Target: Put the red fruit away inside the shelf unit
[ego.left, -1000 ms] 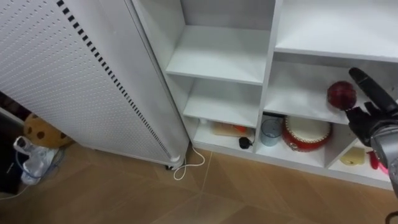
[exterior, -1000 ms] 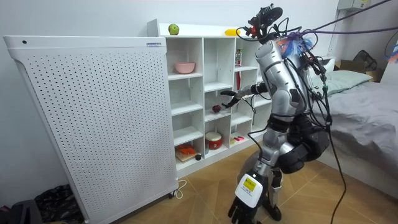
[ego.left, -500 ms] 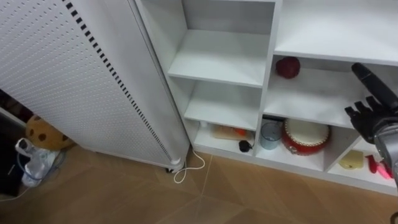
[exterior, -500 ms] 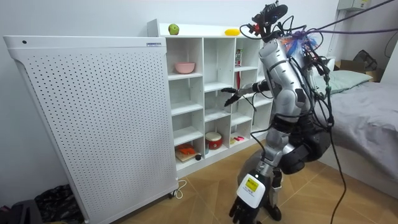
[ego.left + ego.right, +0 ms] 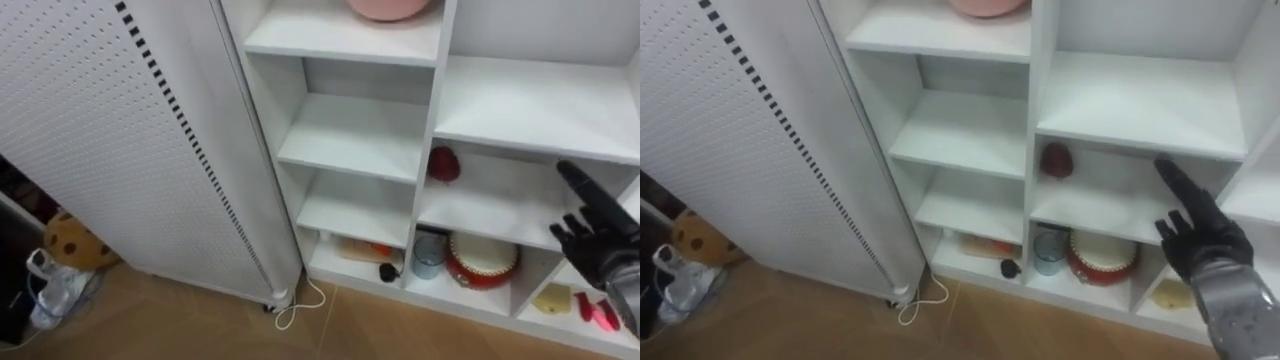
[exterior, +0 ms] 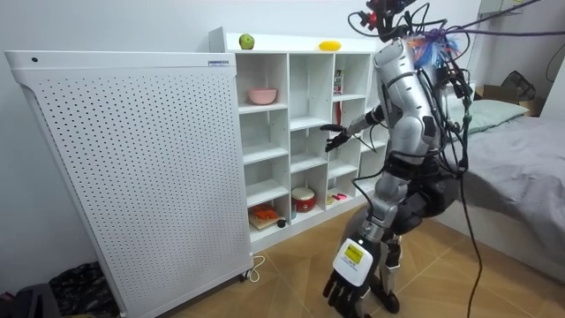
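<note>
White perforated panel (image 5: 110,130) fills the left, its right edge running just beside the left wall of the closet (image 5: 437,100). At its foot a white cable (image 5: 297,303) loops on the wooden floor (image 5: 180,325). A pink bowl (image 5: 388,8) sits on the upper shelf of the left column.

Past the upright divider, the dark red fruit (image 5: 443,165) rests on the middle shelf, tucked at the back left, just beside that divider. The shelf to its right lies open to the front lip. In the cubby below, a bluish cup (image 5: 429,256) and a red round drum (image 5: 482,262) stand side by side.

The right hand (image 5: 595,245) hovers at the right part of the fruit's cubby, well apart from the fruit. Its fingers are loose, one stretched toward the shelf, and it holds nothing.

In the room view the robot stands upright before the closet, arm reaching to the middle shelves. A green apple (image 6: 246,41) and a yellow fruit (image 6: 329,45) lie on the closet's top.
</note>
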